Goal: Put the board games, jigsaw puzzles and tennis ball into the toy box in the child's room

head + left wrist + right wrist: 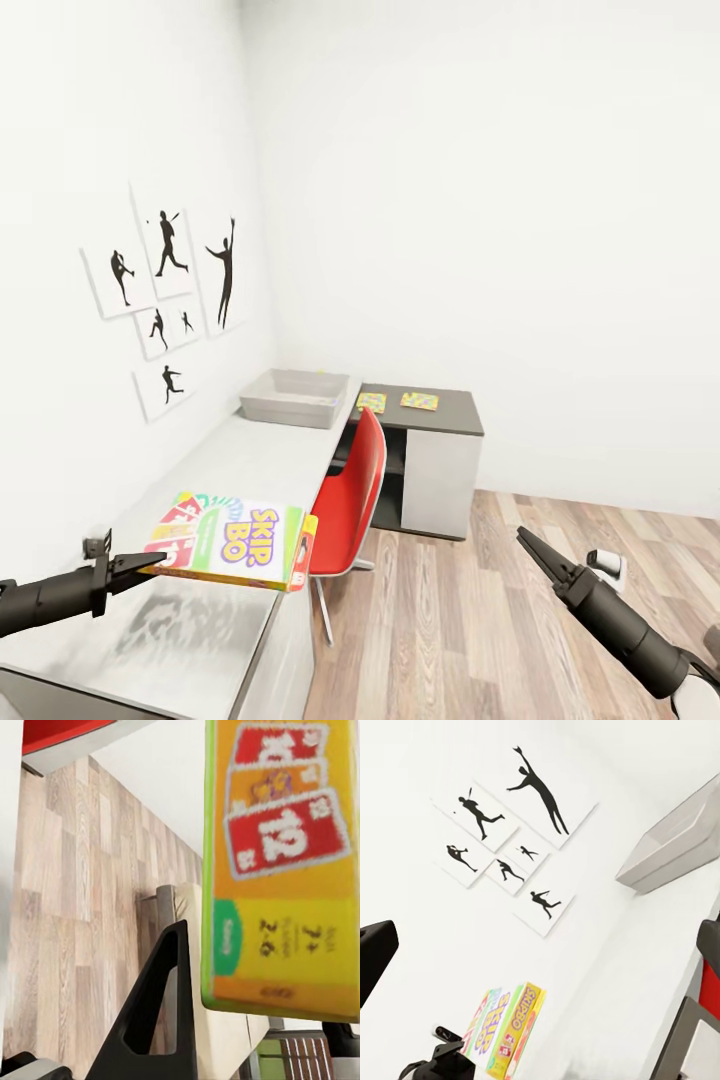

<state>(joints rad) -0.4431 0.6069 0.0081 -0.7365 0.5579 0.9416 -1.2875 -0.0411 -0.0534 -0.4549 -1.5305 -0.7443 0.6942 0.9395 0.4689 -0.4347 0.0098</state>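
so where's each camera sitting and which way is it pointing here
Head: high on the robot, looking down the table toward the toy box; both arms show, the left claw holding the Skip-Bo board game.
Left wrist: beside the left claw, facing the wood floor; one finger and the game show.
Right wrist: on the right arm, facing the wall prints.
Shared: the game appears in all three.
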